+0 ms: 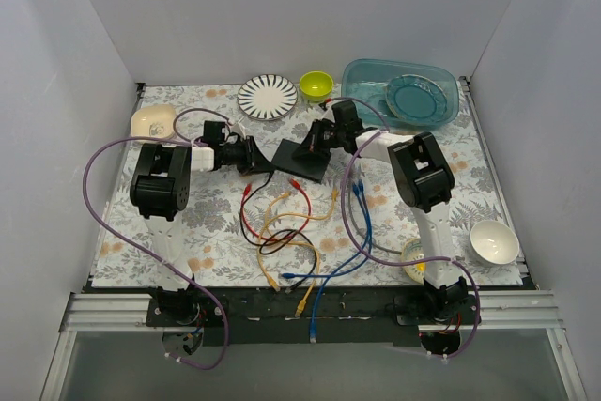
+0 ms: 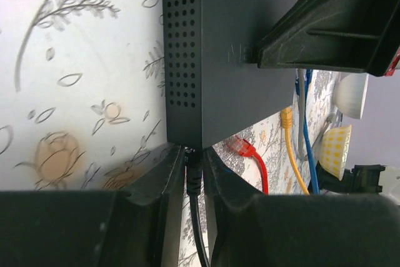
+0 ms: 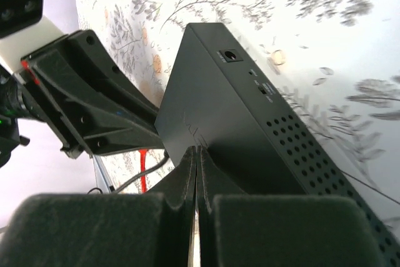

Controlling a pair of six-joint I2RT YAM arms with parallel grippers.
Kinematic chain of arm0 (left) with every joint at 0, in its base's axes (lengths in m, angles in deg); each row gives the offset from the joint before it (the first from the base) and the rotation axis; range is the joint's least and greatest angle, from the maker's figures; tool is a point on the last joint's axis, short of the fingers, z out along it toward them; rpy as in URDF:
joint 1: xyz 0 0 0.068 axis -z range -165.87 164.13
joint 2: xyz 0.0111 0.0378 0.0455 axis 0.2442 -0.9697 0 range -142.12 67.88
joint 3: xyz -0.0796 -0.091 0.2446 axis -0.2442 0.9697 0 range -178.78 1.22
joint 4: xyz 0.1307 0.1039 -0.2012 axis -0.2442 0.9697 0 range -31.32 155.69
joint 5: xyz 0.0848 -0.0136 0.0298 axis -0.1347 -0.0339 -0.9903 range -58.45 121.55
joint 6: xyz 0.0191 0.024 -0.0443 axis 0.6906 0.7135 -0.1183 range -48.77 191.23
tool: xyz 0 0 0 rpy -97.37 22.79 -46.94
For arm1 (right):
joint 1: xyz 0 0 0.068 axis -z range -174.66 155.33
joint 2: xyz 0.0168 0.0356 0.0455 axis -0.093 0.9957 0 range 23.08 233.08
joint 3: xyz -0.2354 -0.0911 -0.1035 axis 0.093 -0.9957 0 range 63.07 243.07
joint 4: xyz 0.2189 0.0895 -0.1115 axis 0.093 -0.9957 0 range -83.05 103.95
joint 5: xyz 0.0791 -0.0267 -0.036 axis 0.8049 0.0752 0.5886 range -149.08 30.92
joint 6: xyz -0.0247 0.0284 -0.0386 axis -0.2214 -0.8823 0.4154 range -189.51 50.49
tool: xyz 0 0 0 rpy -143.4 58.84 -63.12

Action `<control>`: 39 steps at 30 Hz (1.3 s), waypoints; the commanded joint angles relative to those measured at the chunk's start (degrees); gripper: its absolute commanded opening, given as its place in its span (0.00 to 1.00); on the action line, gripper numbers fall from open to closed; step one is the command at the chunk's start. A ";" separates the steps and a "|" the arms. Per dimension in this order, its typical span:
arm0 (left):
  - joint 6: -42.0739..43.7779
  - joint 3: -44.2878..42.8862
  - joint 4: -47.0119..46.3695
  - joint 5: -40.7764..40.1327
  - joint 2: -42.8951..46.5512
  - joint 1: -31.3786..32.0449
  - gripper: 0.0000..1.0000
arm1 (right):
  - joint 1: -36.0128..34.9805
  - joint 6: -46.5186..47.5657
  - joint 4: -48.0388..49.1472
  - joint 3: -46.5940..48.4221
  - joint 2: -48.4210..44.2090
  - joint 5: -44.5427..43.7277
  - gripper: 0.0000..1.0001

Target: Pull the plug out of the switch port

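— Pale flowered cloth covers the table (image 1: 484, 190), and the switch (image 1: 302, 161) lies flat near its middle, between the two arms, with a tangle of cables (image 1: 282, 232) on its near side. Where would you say the job stands?

— At the pull itself, I think. Both arms are on the box. The right gripper (image 3: 197, 151) has its jaws pressed together with nothing between them, and the tips bear down on the switch's top face. I read that as a brace.

— And the left one?

— The left gripper (image 2: 192, 154) sits low at the socket edge, near a corner of the box. Its jaws are narrowed onto the plug (image 2: 192, 179), one finger on each side, with the black cable (image 2: 197, 236) trailing back between them. The plug's nose meets the edge of the switch, so I judge it seated, though the port itself is hidden.

— So nothing is out yet. What does the next move need?

— A straight draw away from the socket edge, along the line of the cable and level with the table, while the right arm holds the box down. If the plug has a latch tab, I can't see whether a finger presses it. If none does, the pull may only drag the switch.

— Anything close by to mind?

— A red connector (image 2: 240, 147) lies just beside that same edge and looks unplugged. It is apart from the left jaws, so a straight pull should miss it.
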State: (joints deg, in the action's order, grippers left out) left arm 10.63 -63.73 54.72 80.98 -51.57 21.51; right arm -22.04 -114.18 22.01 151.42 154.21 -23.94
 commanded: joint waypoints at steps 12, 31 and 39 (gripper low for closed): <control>3.65 1.32 6.69 -10.32 -2.71 3.87 0.00 | -3.20 6.96 -7.97 -5.21 -9.83 -6.66 0.01; 1.36 7.02 4.76 -8.91 2.12 3.52 0.00 | -6.20 2.49 -8.59 -4.25 -3.87 -10.44 0.01; -2.41 10.80 4.32 -9.34 6.77 3.52 0.00 | -4.70 1.86 -8.58 -1.52 -2.72 -10.62 0.01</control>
State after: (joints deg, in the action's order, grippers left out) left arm 8.14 -57.33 53.47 78.86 -47.14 24.53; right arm -27.48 -111.88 12.74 148.17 150.60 -32.21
